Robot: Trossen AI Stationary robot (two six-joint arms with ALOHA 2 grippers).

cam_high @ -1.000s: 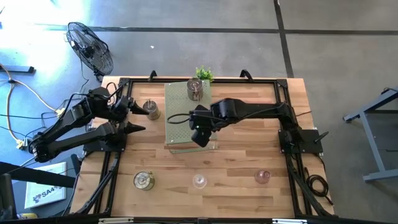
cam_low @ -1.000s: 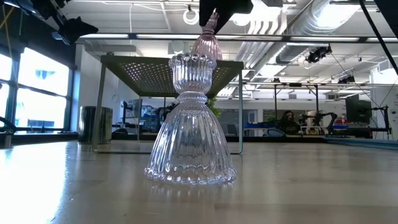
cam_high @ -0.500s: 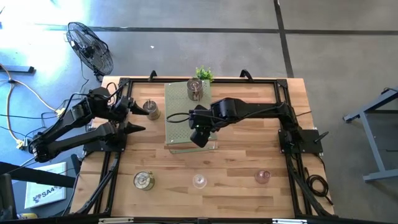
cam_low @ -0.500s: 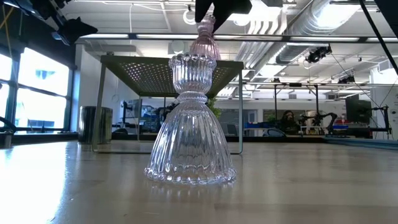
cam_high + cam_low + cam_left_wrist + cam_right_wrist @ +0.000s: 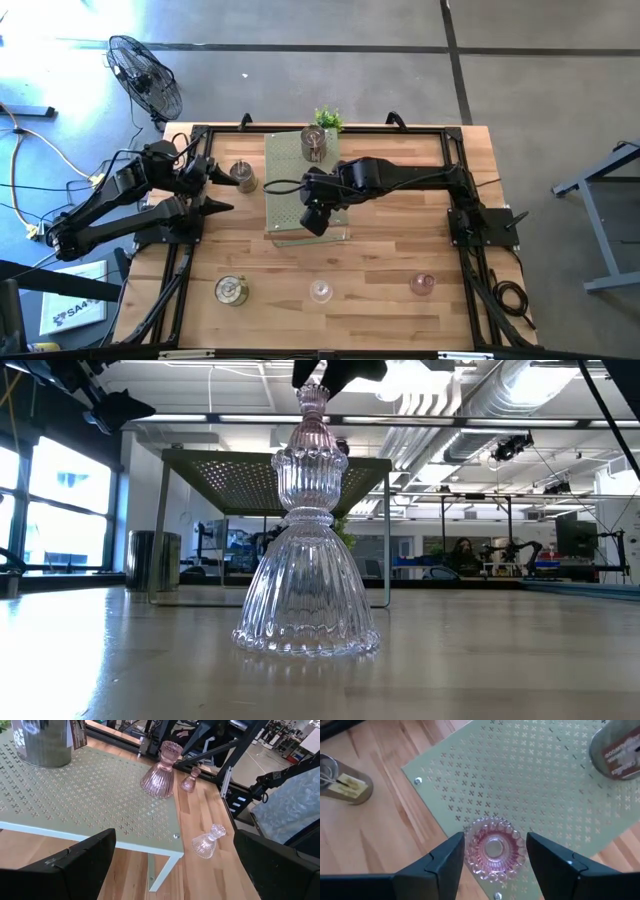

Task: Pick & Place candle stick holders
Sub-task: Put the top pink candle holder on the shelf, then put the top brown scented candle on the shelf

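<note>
A pink glass candle stick holder (image 5: 493, 848) stands upright on its wide base on the pale green perforated board (image 5: 290, 175), near the board's near right corner. My right gripper (image 5: 495, 855) hovers over it, open, with a finger on either side of its rim and a gap to each. The low view shows this holder (image 5: 313, 420) behind the clear glass holder (image 5: 308, 560), just below my right gripper (image 5: 335, 368). My left gripper (image 5: 228, 193) waits open at the table's left, beside a metal holder (image 5: 243, 177).
A metal can (image 5: 315, 143) stands on the board's far end, with a small green plant (image 5: 328, 118) behind it. Along the table's near side stand a metal holder (image 5: 231, 290), the clear glass holder (image 5: 320, 291) and a second pink holder (image 5: 422, 284).
My right gripper has opened wider and tipped a little toward the table's left, above the board. The pink holder under it has shifted slightly left and now stands straight on the board, free of the fingers.
</note>
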